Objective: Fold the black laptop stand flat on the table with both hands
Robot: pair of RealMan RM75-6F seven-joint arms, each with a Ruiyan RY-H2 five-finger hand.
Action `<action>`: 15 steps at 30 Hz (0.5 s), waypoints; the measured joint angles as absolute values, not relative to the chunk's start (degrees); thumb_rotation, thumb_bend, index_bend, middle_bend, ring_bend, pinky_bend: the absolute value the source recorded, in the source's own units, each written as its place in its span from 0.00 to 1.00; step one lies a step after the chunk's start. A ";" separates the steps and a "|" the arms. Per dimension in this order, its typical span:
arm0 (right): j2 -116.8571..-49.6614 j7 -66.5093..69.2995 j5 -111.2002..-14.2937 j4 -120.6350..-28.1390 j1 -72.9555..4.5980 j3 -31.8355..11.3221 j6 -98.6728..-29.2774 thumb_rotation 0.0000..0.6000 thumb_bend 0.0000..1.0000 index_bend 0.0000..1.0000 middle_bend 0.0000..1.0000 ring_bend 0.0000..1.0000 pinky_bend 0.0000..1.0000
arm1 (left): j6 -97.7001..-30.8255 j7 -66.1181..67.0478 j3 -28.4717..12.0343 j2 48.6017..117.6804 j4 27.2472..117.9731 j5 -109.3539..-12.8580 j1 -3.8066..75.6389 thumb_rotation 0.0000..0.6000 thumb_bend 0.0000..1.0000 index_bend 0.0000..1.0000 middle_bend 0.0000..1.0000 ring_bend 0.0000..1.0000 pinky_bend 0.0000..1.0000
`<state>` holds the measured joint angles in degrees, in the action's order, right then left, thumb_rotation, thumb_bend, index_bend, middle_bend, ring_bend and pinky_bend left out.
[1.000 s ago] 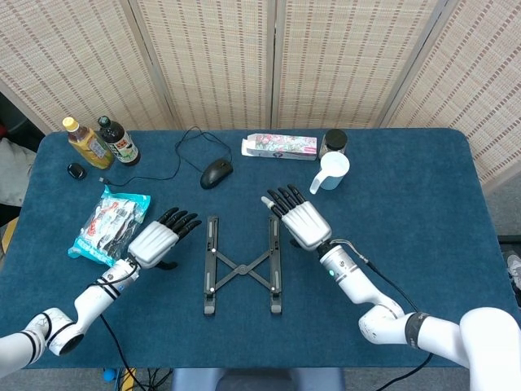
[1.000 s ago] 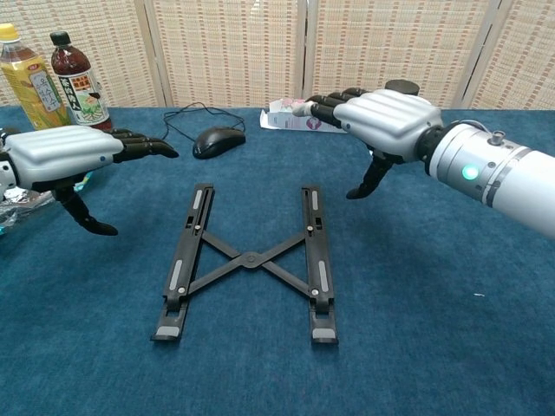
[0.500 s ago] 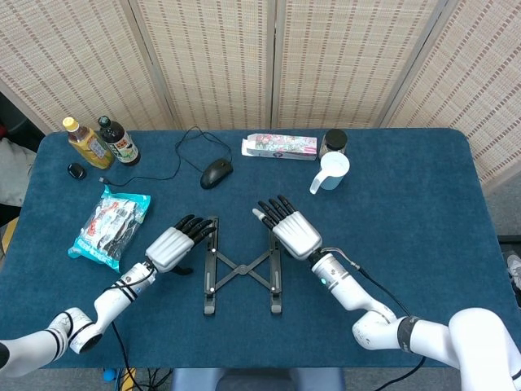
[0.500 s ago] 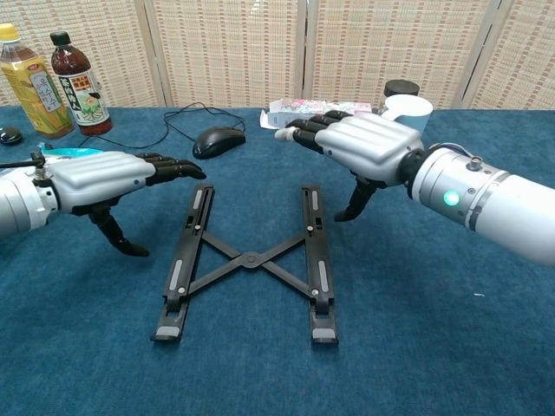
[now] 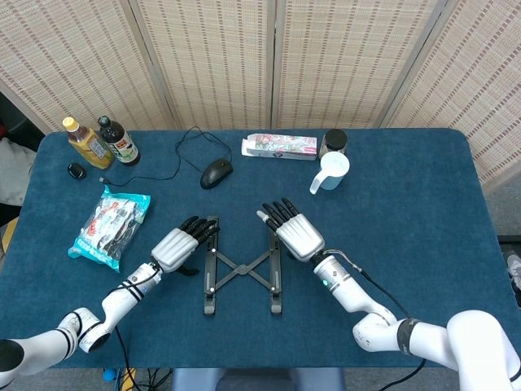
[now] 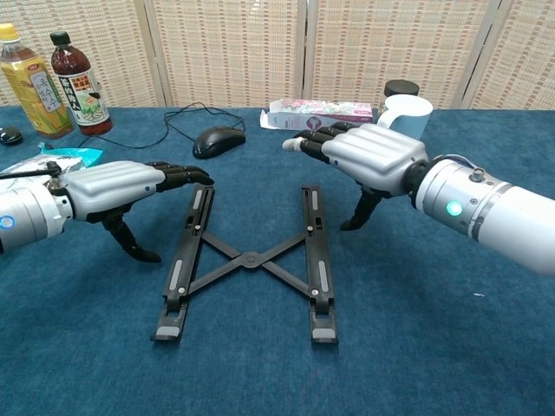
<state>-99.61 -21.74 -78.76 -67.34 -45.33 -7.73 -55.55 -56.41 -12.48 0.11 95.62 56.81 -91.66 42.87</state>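
Blue cloth-covered table, bearing all items listed; positions are given relative to the laptop stand.

Black laptop stand: lying low near the table's middle, toward its front edge. Two long parallel rails joined by a pair of thin crossed struts that meet at a central pivot, forming an X. Each rail carries pale grey pads along its top, and a small raised lip at its near end. Rails stand well apart, so the frame is spread wide.

Right hand: silver back, black fingers, palm down, fingers extended and apart, holding nothing. It hovers just beside the stand's right rail, thumb pointing down toward the cloth.

Left hand: same build, palm down, fingers extended, holding nothing. Its fingertips reach to the far end of the left rail; contact cannot be told.

Snack packet: left of the stand, beyond the left hand.

Printed carton: behind the stand, lying flat.

White mug: behind and right, with a dark-lidded jar just behind it.

Two bottles: far back left, upright, side by side.

Black mouse: behind the stand, cable looping away.
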 measured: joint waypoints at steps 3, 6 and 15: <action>-99.81 -21.54 -78.85 -66.89 -45.23 -7.44 -55.43 1.00 0.00 0.00 0.00 0.00 0.00 | -56.47 -12.38 0.17 95.77 56.81 -91.57 42.93 1.00 0.11 0.00 0.00 0.00 0.01; -100.29 -21.40 -78.96 -66.09 -45.20 -7.20 -55.29 1.00 0.00 0.00 0.00 0.00 0.00 | -56.25 -12.27 0.23 95.93 56.85 -91.41 43.07 1.00 0.11 0.00 0.00 0.00 0.01; -103.23 -20.85 -79.72 -62.66 -45.82 -7.07 -55.14 1.00 0.00 0.00 0.00 0.00 0.00 | -55.87 -12.15 0.30 96.49 56.65 -91.10 43.54 1.00 0.11 0.00 0.00 0.00 0.01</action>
